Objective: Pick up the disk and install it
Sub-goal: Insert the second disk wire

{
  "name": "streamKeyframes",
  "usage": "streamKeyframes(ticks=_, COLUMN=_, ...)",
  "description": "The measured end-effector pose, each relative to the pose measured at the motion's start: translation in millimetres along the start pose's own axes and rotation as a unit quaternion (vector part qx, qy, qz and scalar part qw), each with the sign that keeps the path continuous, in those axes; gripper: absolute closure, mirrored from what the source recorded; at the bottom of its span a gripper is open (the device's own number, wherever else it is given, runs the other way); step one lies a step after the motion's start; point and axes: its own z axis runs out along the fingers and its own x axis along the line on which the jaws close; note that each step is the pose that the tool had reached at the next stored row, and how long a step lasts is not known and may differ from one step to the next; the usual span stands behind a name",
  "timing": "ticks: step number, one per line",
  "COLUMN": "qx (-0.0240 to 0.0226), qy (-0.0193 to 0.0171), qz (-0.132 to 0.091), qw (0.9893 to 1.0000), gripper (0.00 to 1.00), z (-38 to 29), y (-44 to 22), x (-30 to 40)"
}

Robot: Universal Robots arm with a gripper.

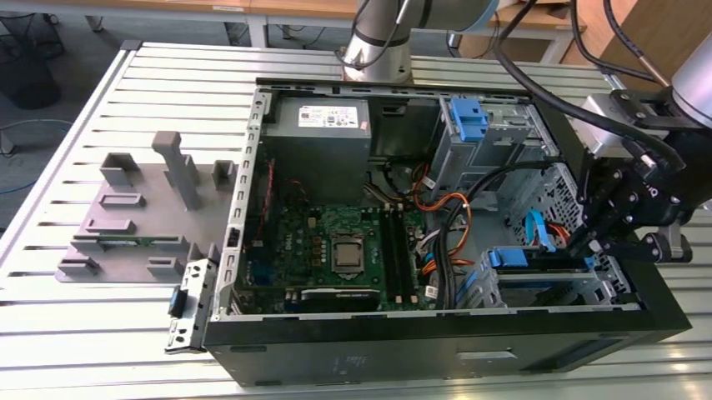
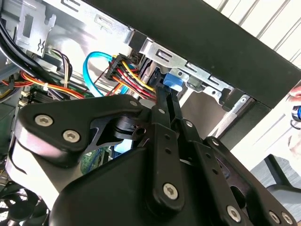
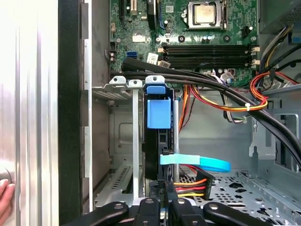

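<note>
On the exterior view's left, a grey fixture block (image 1: 139, 212) is seen lying on the slatted metal bench (image 1: 67, 150), just beside the open computer case (image 1: 445, 354). Inside the case, the green motherboard (image 1: 333, 250) is seen near the middle, with a grey power supply box (image 1: 323, 125) behind it. Toward the exterior view's right, the disk (image 1: 534, 260) is found standing on edge in the drive cage at the case's front corner, its blue bracket (image 3: 158, 110) visible between the metal rails in the first wrist view. The pincer (image 1: 588, 242) is positioned directly at the disk's end, where a blue data cable (image 3: 197, 162) and coloured power wires (image 3: 190, 186) are seen. The pincer's fingers are nearly together.
</note>
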Motion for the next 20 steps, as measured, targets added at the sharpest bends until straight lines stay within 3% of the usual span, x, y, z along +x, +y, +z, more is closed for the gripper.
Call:
streamKeyframes(ticks=6, qx=0.0034, qy=0.0000, qz=0.000, qw=1.0000, gripper=0.84, z=-0.1, y=3.8, x=-1.2)
streamKeyframes(ticks=12, qx=0.0058, qy=-0.0001, qz=0.000, qw=1.0000, gripper=0.84, z=0.0, y=6.5, x=-6.9)
streamKeyframes(ticks=20, qx=0.0068, qy=0.0000, qz=0.000, qw=1.0000, gripper=0.84, z=0.3, y=9.2, x=-6.4)
